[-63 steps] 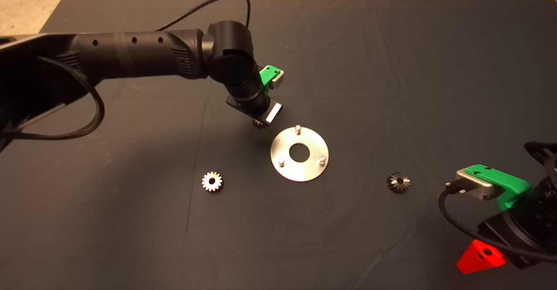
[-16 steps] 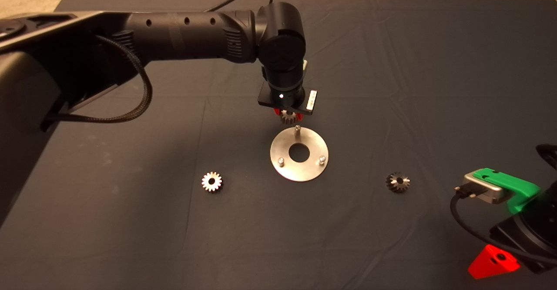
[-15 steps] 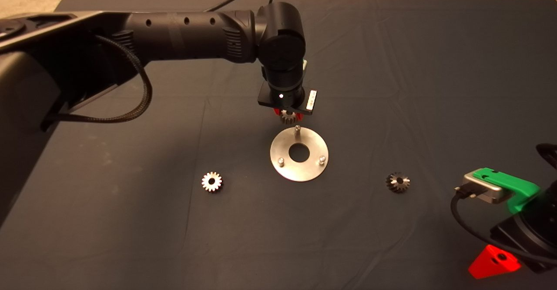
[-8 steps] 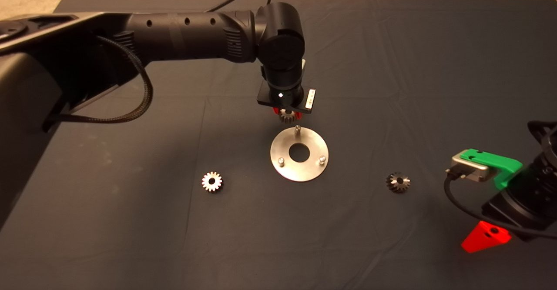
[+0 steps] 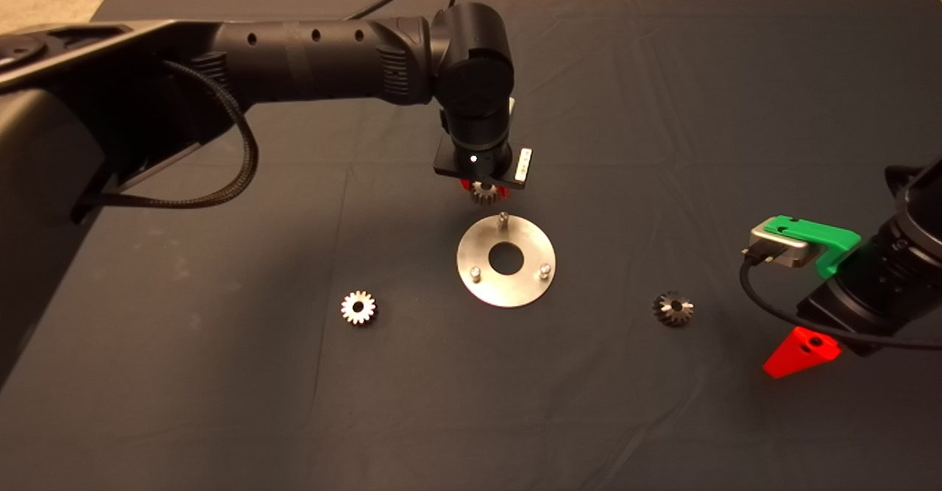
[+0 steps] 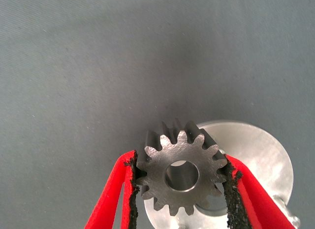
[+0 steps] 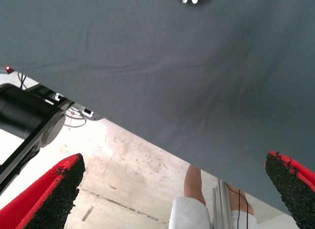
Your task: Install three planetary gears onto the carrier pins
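1 gear point(image 6: 179, 177) gripped — left gripper point(image 6: 179, 189) above pin point(image 5: 503, 218).

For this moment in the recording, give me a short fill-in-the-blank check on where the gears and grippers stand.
1. The left gripper is shut on one ____.
2. The number of carrier pins already carrying a gear is ____.
3. The number of gears lying loose on the mat is ____.
4. The right gripper, at the mat's right edge, is ____.

Missing words: gear; zero; two; open
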You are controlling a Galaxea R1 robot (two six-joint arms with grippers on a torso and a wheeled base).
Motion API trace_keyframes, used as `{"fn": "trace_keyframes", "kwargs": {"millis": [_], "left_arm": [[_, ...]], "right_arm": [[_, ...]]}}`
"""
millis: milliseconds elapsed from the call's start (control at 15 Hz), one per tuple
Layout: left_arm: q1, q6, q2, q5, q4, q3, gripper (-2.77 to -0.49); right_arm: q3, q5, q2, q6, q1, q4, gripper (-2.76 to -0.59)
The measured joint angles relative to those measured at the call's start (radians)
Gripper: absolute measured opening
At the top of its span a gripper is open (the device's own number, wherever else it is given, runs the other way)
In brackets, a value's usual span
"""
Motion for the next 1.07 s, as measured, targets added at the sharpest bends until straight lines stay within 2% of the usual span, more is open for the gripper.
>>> {"fn": "trace_keyframes", "kwargs": {"millis": [333, 467, 600, 667, 933, 1067], "left_arm": [[0.002, -0.016, 0.003, -0.003, 0.016, -0.001, -2.35], [0.002, -0.023, 0.004, -0.013, 0.017, -0.001, -2.35], [0.002, -0.03, 0.004, -0.046, 0.018, -0.001, -2.35], [0.004, -0.031, 0.005, -0.049, 0.019, -0.001, -2.35], [0.048, -0.031, 0.006, -0.049, 0.033, 0.0, -2.35], [0.049, -0.035, 0.006, -0.05, 0.04, 0.001, -2.35]], "right_arm": [[-0.007, 0.0, 0.0, -0.012, 0.0, -0.015, -0.63], [-0.008, 0.001, 0.0, -0.013, 0.0, -0.017, -0.63], [-0.011, 0.001, 0.0, -0.015, 0.0, -0.019, -0.63], [-0.012, 0.001, 0.0, -0.015, 0.0, -0.019, -0.63], [-0.016, 0.001, 0.0, -0.016, 0.0, -0.02, -0.63], [-0.016, 0.001, 0.002, -0.016, 0.0, -0.021, -0.63]]}}
